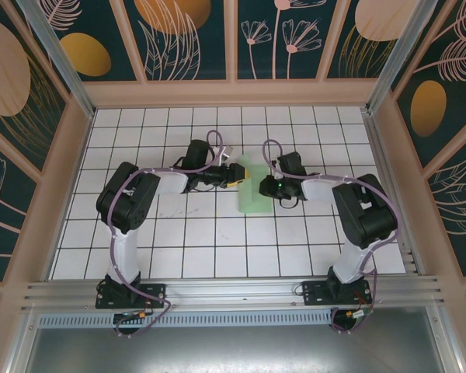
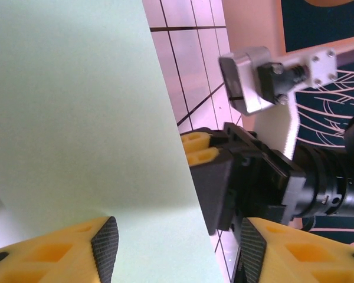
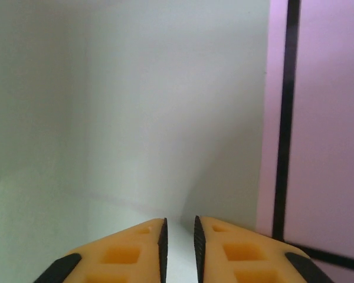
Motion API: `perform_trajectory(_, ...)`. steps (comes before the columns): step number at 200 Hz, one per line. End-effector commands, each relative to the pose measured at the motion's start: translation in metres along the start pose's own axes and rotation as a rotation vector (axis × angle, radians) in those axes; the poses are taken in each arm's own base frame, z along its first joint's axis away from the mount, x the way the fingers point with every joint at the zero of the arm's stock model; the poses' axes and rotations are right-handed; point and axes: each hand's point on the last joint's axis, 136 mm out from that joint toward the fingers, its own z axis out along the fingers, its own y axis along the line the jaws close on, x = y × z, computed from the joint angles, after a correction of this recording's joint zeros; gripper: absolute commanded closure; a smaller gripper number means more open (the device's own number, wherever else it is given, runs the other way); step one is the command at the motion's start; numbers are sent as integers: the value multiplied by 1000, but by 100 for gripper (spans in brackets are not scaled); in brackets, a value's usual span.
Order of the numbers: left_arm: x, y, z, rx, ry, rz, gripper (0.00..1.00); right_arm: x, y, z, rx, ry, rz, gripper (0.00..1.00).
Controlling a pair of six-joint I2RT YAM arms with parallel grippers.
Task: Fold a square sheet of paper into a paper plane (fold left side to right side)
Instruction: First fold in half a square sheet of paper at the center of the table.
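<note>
Two-sided flanking of paper (image 1: 252,186). At left gripper (image 2: 178,236), spread wide with paper lying between the fingers. At right gripper (image 3: 179,233), nearly pressed together at its edge; pinch unclear.

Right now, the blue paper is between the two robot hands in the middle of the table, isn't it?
Not blue: the paper is pale green, as the top view shows. The rest is right: it sits in the middle of the table, between the left gripper and the right gripper.
</note>
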Motion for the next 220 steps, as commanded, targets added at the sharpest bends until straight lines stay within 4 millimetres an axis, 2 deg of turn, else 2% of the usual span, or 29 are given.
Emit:
perform_trajectory(1,-5,-4,7,23,-2,23,43,-24,13,-29,-32,-106,-6,70)
perform_trajectory(44,-3,1,9,11,-1,14,53,-37,36,-63,-169,-183,30,55)
perform_trajectory(64,-3,3,9,7,-1,11,56,-37,51,-69,-276,-179,56,49)
perform_trajectory(92,-3,6,11,1,-1,5,60,-34,61,-61,-341,-116,84,48)
perform_trajectory(127,-3,7,11,-7,-5,3,62,-31,63,-46,-352,-61,103,49)
perform_trajectory(187,-2,6,11,-10,-4,4,63,-25,66,-30,-364,-11,103,57)
perform_trajectory(220,-2,7,11,-12,-2,4,63,-24,65,-25,-359,0,103,65)
